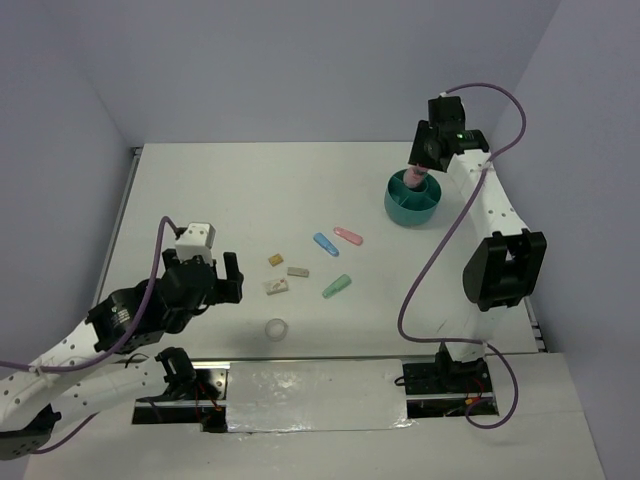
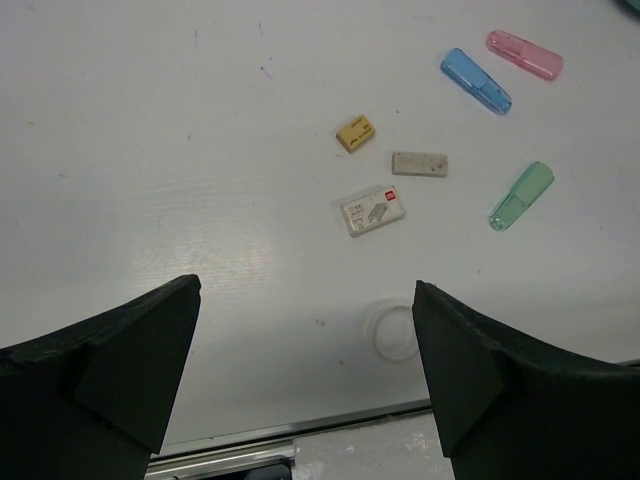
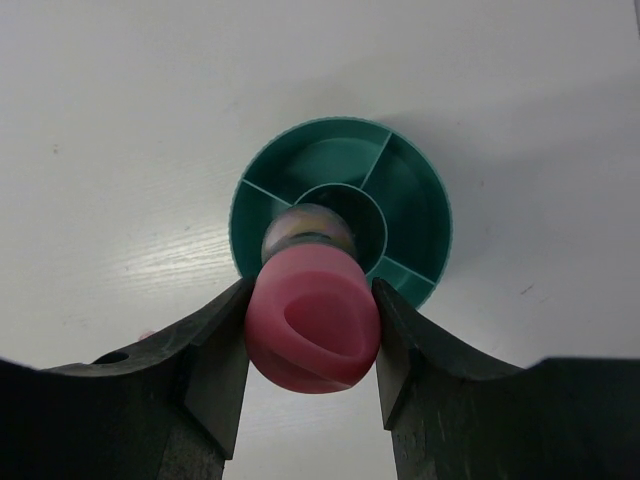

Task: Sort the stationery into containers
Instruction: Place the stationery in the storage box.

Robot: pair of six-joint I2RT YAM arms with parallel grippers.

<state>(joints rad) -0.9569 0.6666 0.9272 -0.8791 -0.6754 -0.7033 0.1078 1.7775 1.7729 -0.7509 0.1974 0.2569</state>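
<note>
Right hand, closed on the pink tube above the teal organizer, should next lower and release it; left hand gapes empty

A teal round organizer is seen at the far right of the white worktop. The right end effector is positioned directly above it, with a pink tube held upright and its lower end over the organizer. Near the middle, a blue stick, a pink stick and a green stick are scattered, with a tan block, a grey block and a white block to their left. A clear ring is set nearer the front edge. The left end effector is held spread beside the blocks.
</note>
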